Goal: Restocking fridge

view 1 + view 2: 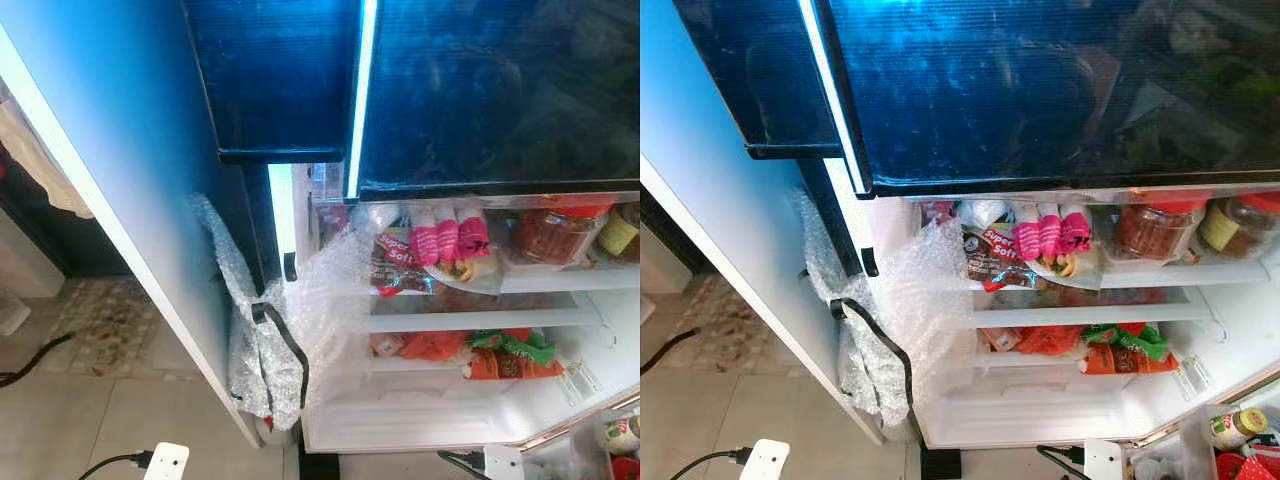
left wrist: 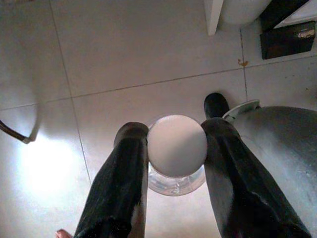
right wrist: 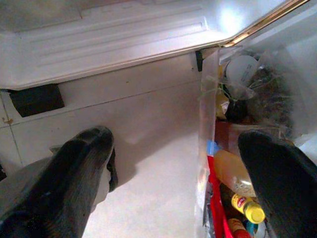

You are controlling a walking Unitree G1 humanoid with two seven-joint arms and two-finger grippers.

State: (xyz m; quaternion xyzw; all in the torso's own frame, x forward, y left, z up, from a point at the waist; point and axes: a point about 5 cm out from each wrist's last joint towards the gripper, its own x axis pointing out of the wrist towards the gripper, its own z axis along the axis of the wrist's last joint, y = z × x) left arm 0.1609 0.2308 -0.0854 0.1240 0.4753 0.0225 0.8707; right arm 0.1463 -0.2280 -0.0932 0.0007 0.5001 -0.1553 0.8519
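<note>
Holding a clear round jar with a white lid (image 2: 176,148), the left gripper (image 2: 174,148) squeezes it above the floor. It should lift it slowly onto the white open fridge's (image 1: 420,420) shelf. The right gripper (image 3: 188,163) hangs spread wide, holding nothing.

Bubble wrap (image 1: 262,330) veils the fridge's (image 1: 1060,100) left edge and part of the shelf (image 1: 1080,312) behind it. A jar (image 1: 626,232) is cut by the frame's right edge. The clear container (image 2: 177,179) in the left claw (image 2: 177,148), perhaps a jar, sits mostly hidden beneath its white lid (image 2: 177,145).
</note>
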